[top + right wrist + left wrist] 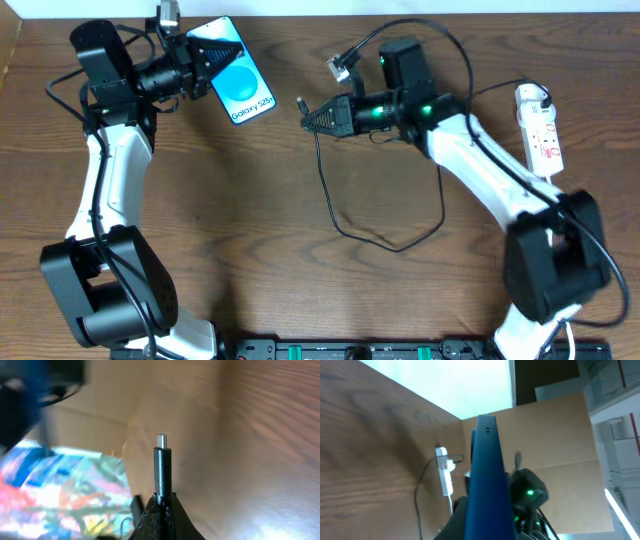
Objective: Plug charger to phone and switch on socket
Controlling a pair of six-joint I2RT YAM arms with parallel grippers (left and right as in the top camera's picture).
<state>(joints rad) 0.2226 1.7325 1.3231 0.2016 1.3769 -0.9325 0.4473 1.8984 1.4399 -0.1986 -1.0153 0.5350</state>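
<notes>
Left tool: I saw it clamped on the far end of the phone, with a finger on each side.
Phone: its screen faced up at the overhead camera, lit blue-cyan with a round shape and dark "Galaxy" text. From the left wrist it appeared edge-on, as a blue slab. I could not tell whether it touched the wooden surface.
Right tool: it was closed on the charger at the connector, just to the right of the phone and apart from it.
Connector: in the right wrist view the black body stood straight out of the fingers, with its small silver tip bare. From overhead the tip pointed toward the phone without reaching it.
Charger cable: it dropped from the right tool and looped across the surface on the phone's near right. It then curved back up under the right arm.
Power strip: it was white with red switches and lay flat on the surface, well apart from the phone and beyond the right arm. A black cord left its far end.
Right arm: it showed green lights and sat between the phone and the power strip.
</notes>
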